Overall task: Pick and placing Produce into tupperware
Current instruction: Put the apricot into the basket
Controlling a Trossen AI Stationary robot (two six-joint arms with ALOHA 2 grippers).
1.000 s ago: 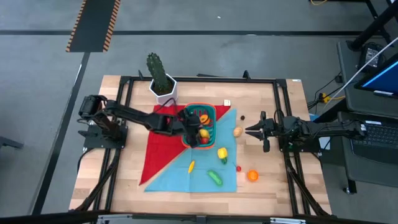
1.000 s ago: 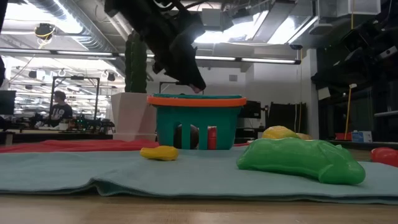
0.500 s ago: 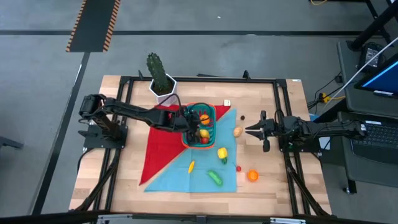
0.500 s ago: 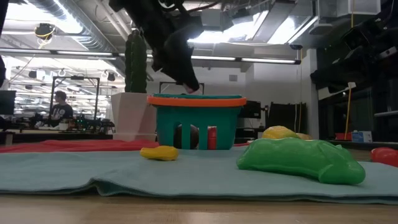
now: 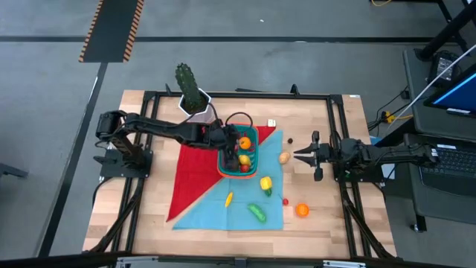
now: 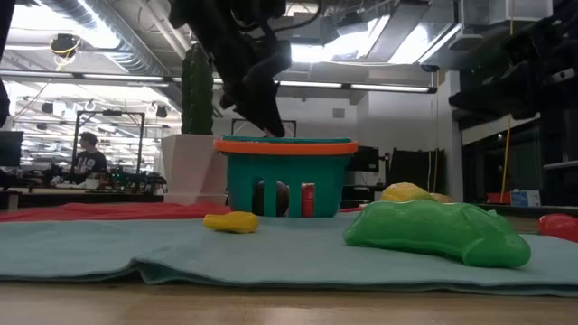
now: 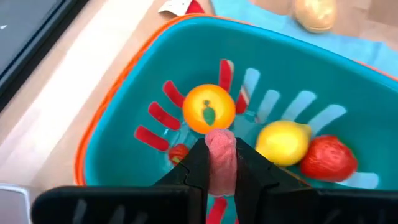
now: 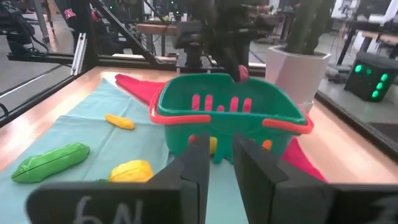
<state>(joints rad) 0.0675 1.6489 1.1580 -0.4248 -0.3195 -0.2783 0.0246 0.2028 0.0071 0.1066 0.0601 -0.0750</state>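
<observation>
**Left gripper holding a pink piece over the tupperware**

High view: The left gripper (image 5: 225, 138) is positioned over the left edge of the rounded-rectangular teal plastic tupperware with an orange-red rim (image 5: 253, 131). The tupperware stands on a red cloth (image 5: 192, 175) that meets a light blue cloth (image 5: 242, 205). An orange round toy fruit (image 5: 244, 143) lies inside the container. A yellow toy pepper (image 5: 265, 183), a green toy cucumber (image 5: 257, 213) and a small yellow toy piece (image 5: 229, 199) lie on the blue cloth. The right gripper (image 5: 300, 156) waits well apart, to the right of the container, above the wooden table (image 5: 320, 223).

Low view: The left gripper hangs just above the container rim. A green cactus in a white pot (image 6: 197, 95) stands behind.

Left wrist view: The fingers (image 7: 198, 168) are clamped on a small pink rounded toy piece (image 7: 221, 158), held above the container interior. A yellow toy lemon (image 7: 283, 142) and a red toy strawberry (image 7: 328, 157) lie inside.

Right wrist view: The right gripper's fingers (image 8: 194, 163) stand nearly together, holding nothing.
</observation>
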